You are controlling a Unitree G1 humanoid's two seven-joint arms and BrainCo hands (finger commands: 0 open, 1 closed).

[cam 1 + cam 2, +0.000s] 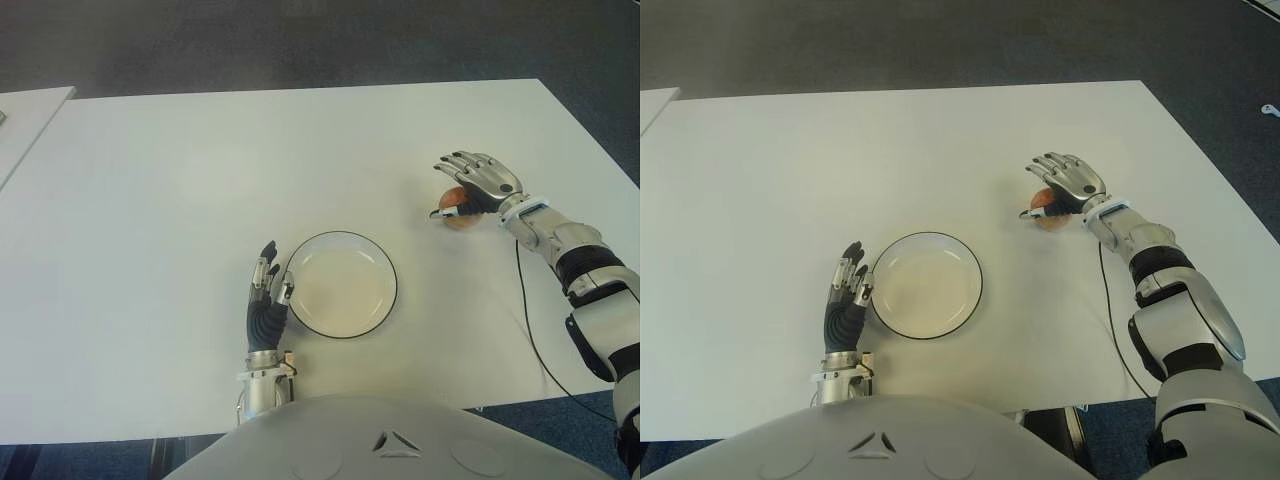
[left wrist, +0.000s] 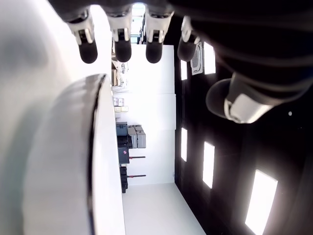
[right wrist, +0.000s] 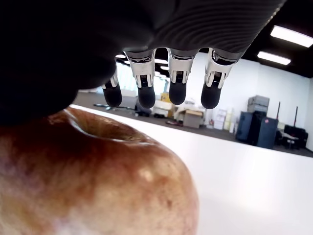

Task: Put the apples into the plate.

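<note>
while on the table [image 1: 180, 160], apple [image 1: 458, 203] beneath right hand's [image 1: 480, 180] extended fingers [image 3: 177, 90]

White table [image 1: 180, 180], black cable [image 1: 530, 330], dark carpet [image 1: 300, 40]

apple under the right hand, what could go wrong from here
The right hand hovers over the apple with fingers extended, not closed, so closing off-centre could nudge the round apple rolling across the table. The left hand sits right beside the plate rim, so it might bump the plate during the drop.
</note>
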